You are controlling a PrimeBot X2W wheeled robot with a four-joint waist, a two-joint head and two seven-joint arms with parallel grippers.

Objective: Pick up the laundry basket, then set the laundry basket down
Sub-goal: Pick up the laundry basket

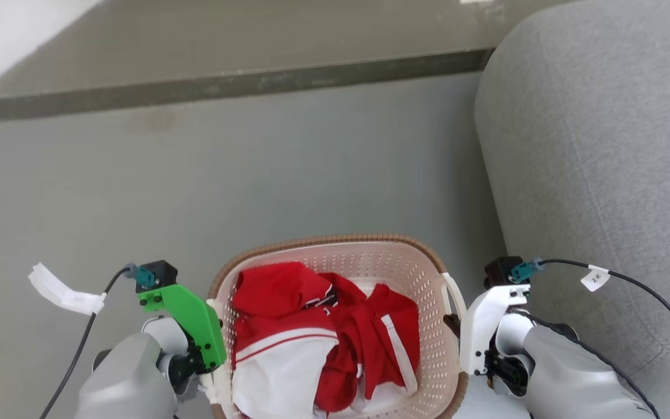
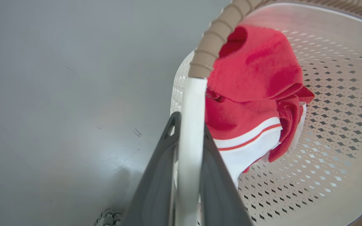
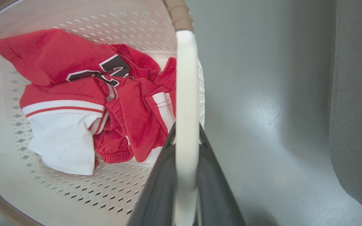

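Observation:
The laundry basket [image 1: 335, 240], cream perforated plastic with a brown woven-look rim, lies at the bottom middle of the head view between my two arms. Red and white clothes [image 1: 323, 326] are piled inside it. My left gripper [image 2: 189, 122] is shut on the basket's white left handle [image 2: 191, 94], one dark finger on each side of the bar. My right gripper [image 3: 186, 128] is shut the same way on the white right handle [image 3: 185, 78]. In the head view the left gripper [image 1: 214, 358] and right gripper [image 1: 454, 323] press against the basket's two sides. I cannot tell whether the basket rests on the floor.
A grey sofa [image 1: 602, 145] stands close on the right, just beyond my right arm. A low step with a dark edge [image 1: 224, 84] crosses the top of the head view. Bare grey floor [image 1: 253, 186] stretches ahead of the basket and to its left.

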